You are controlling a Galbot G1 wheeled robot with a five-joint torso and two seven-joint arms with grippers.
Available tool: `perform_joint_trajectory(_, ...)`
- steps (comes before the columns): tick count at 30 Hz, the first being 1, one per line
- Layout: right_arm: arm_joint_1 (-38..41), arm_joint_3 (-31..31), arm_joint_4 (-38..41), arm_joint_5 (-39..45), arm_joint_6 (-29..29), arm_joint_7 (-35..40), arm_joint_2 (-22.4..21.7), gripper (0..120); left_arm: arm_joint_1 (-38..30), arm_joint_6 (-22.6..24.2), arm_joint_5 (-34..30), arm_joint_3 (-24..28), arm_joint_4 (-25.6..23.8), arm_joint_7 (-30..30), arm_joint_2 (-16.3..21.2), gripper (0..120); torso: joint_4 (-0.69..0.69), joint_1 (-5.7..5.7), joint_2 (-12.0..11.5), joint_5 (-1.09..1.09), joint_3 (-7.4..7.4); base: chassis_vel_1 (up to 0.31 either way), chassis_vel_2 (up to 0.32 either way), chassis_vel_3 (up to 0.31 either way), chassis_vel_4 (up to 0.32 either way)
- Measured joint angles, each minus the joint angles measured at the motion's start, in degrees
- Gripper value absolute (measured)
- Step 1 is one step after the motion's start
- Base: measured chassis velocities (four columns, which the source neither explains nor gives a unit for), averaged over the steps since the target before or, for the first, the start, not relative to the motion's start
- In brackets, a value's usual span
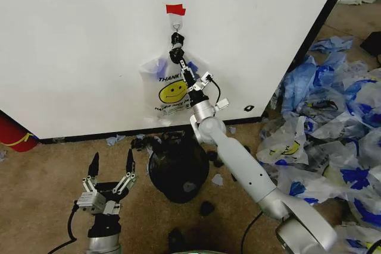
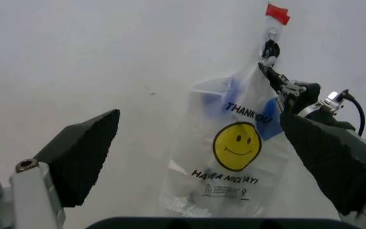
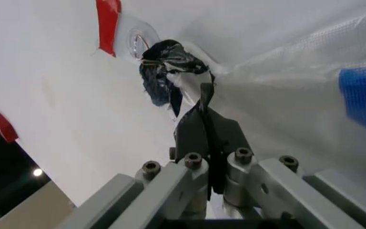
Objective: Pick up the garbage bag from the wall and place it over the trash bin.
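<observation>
— Where was the bag (image 1: 171,90)?
— Hanging from the hook (image 1: 176,26) on the wall (image 1: 77,46), under the red tape (image 1: 175,9), above the bin (image 1: 178,171).
— And the right tool (image 1: 178,56)?
— Raised at the bag's gathered top just below the hook, fingers pinched narrow on the plastic.
— The left tool (image 1: 111,168)?
— Low near the floor, left of the bin, spread wide, holding nothing.

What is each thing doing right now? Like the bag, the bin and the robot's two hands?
garbage bag: hanging on the hook, not yet taken down.
hook: on the wall under red tape, bag handles looped on it.
trash bin: upright on the floor, no bag over it.
right gripper: shut on the bag's handle.
left gripper: open, low, holding nothing.
</observation>
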Motion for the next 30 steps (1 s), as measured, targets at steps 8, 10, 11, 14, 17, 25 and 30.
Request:
perform_joint_trajectory(8,-0.5,-0.1,0.5,-0.2,0.0,0.0,-0.2,0,0.2,-0.2,0.5,0.2,0.0,0.0,-0.4,99,0.0,0.0,0.0,0.0,0.0,0.0,0.0,0.0,0.0)
perform_joint_trajectory(10,-1.1,-0.1,1.4,-0.1,0.0,-0.1,-0.7,0,0.2,-0.3,0.6,0.2,0.0,0.0,-0.4,99,0.0,0.0,0.0,0.0,0.0,0.0,0.0,0.0,0.0)
perform_joint_trajectory(11,-1.4,-0.1,1.7,-0.1,0.0,-0.1,-0.9,0,0.2,-0.3,0.6,0.2,0.0,0.0,-0.4,99,0.0,0.0,0.0,0.0,0.0,0.0,0.0,0.0,0.0)
perform_joint_trajectory(14,-2.0,-0.2,2.3,0.0,0.0,-0.1,-1.2,0,0.2,-0.3,0.6,0.2,0.0,0.0,-0.3,99,0.0,0.0,0.0,0.0,0.0,0.0,0.0,0.0,0.0)
perform_joint_trajectory(17,-3.2,-0.4,3.2,0.1,0.0,-0.1,-1.7,0,0.2,-0.3,0.6,0.2,0.0,0.0,-0.3,99,0.0,0.0,0.0,0.0,0.0,0.0,0.0,0.0,0.0)
perform_joint_trajectory(25,-6.4,-0.6,6.0,-0.3,0.2,0.2,-3.3,0,0.4,-0.4,0.9,0.6,-0.2,0.0,-0.3,99,0.0,0.0,0.0,-0.01,0.0,0.0,0.0,0.0,0.0)
perform_joint_trajectory(30,-7.7,-1.5,7.4,-1.0,0.6,0.2,-4.8,0,0.4,-0.5,1.0,0.7,-0.4,0.0,-0.2,99,0.0,0.0,0.0,-0.01,0.0,0.0,0.0,0.0,0.0)
